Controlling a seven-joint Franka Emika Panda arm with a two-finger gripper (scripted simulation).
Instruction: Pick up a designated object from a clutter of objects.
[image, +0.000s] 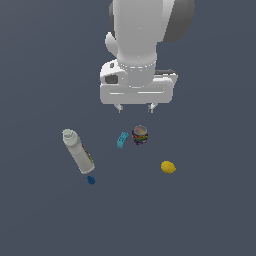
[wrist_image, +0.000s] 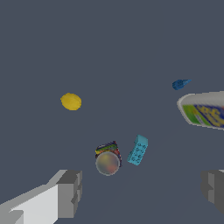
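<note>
Across the exterior view from its left, the white bottle (image: 78, 151) stands upright on the dark grey desk (image: 40, 220), its cap at the top and its label running along the body. Just off its base sits a tiny blue piece (image: 91, 180), close to the bottle but apart from it. Further toward the exterior view's right, the teal block (image: 122, 140) lies tilted, just beside the multicoloured striped can (image: 140, 135), which stands upright; whether the two touch cannot be told here. Farthest toward the exterior view's right lies the yellow lemon (image: 168, 167), alone and well apart from the can and block. Above the group hangs the gripper (image: 135, 108), its two short fingertips spread apart and holding nothing, over the desk just behind the can and block. The wrist view adds what the exterior view lacks: the can (wrist_image: 107, 159) is seen from above, showing a round greyish top, and a narrow strip of desk shows between it and the teal block (wrist_image: 138, 150), whose face carries rows of small studs. The bottle (wrist_image: 204, 110) is cut off at the picture's edge, with only part of its green, yellow and blue label showing, and the blue piece (wrist_image: 180, 83) lies near it. The lemon (wrist_image: 71, 101) sits by itself on bare desk (wrist_image: 109, 43). Both grey fingers (wrist_image: 69, 192) frame the scene, wide apart, with the gripper (wrist_image: 142, 189) empty.
</note>
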